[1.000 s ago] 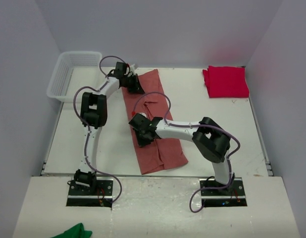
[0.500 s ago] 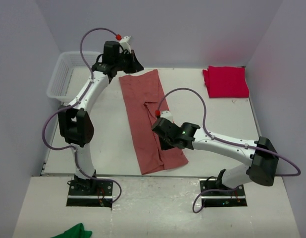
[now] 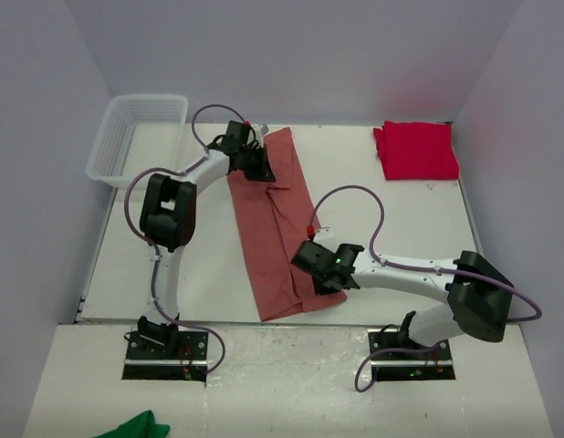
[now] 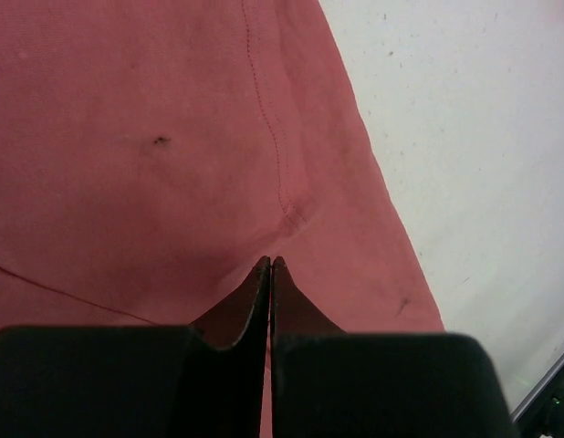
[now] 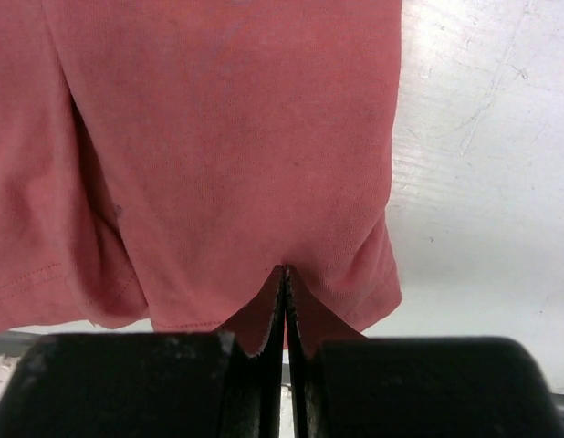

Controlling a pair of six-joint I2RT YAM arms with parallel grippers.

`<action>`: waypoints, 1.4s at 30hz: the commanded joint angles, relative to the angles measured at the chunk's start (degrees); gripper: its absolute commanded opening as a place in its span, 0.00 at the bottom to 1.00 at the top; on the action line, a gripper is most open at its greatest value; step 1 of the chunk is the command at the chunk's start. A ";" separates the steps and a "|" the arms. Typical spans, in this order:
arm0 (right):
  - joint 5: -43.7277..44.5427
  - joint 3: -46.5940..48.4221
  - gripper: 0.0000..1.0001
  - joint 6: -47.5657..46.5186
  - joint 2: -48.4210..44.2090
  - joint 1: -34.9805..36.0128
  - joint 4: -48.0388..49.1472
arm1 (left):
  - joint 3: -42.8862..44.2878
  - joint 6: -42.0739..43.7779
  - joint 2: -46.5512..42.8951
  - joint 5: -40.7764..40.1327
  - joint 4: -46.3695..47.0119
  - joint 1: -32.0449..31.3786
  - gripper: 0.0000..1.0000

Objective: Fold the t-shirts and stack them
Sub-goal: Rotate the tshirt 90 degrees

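The left claw (image 4: 270, 265) and right claw (image 5: 284, 271) are both shut and empty over the salmon t-shirt (image 3: 268, 219). There are two t-shirts. The crimson t-shirt (image 3: 416, 151) lies folded, well apart.

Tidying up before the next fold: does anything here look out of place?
A green cloth lies crumpled at the near-left corner, apart from the shirts. The salmon-red t-shirt lies slanted and carries a small dark speck.

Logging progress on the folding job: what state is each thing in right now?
salmon t-shirt: folded into a long strip, flat
crimson t-shirt: folded, lying apart at far right
left hand: shut and empty over the salmon t-shirt's far end
right hand: shut and empty over its near end
basket: upright
green cloth: crumpled
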 commanded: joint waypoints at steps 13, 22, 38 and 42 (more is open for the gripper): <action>-6.38 -1.91 0.00 2.56 6.97 0.51 9.39 | 12.00 -0.38 13.23 2.85 1.41 -0.20 0.00; -7.44 4.33 0.00 -0.60 12.07 1.22 8.61 | 22.91 0.06 21.15 5.40 -1.14 0.42 0.00; -5.60 11.01 0.00 -2.54 10.23 2.71 5.27 | 22.48 1.38 13.96 5.92 -2.37 1.82 0.00; -2.00 11.63 0.00 -1.58 7.77 3.15 2.46 | 18.79 1.47 7.63 5.75 -0.27 1.74 0.00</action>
